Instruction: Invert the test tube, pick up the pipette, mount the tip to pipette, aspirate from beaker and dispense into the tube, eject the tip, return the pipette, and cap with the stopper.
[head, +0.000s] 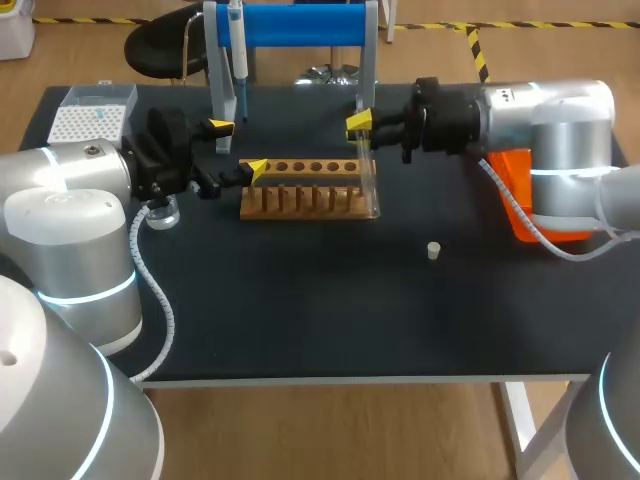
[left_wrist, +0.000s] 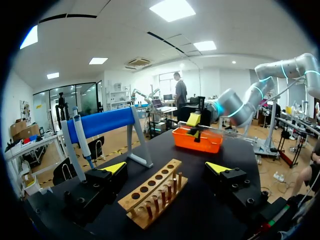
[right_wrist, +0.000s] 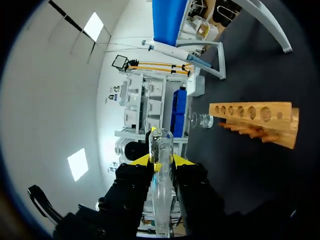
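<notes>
My right gripper (head: 360, 123) is shut on a clear glass test tube (head: 366, 175), which hangs beside the right end of the wooden rack (head: 305, 190). In the right wrist view the tube (right_wrist: 161, 145) stands between the yellow tips of that gripper (right_wrist: 160, 161). My left gripper (head: 238, 147) is open at the rack's left end, and the rack (left_wrist: 152, 192) lies ahead between its open fingers (left_wrist: 114, 167). The pipette (head: 237, 60) hangs on the blue stand (head: 300, 25) at the back. A glass beaker (head: 160, 212) sits under my left arm. The small stopper (head: 433, 250) lies right of centre.
A white tip box (head: 92, 115) stands at the back left corner. An orange bin (head: 530, 205) sits at the right, partly behind my right arm. The stand's legs (head: 368, 60) rise just behind the rack.
</notes>
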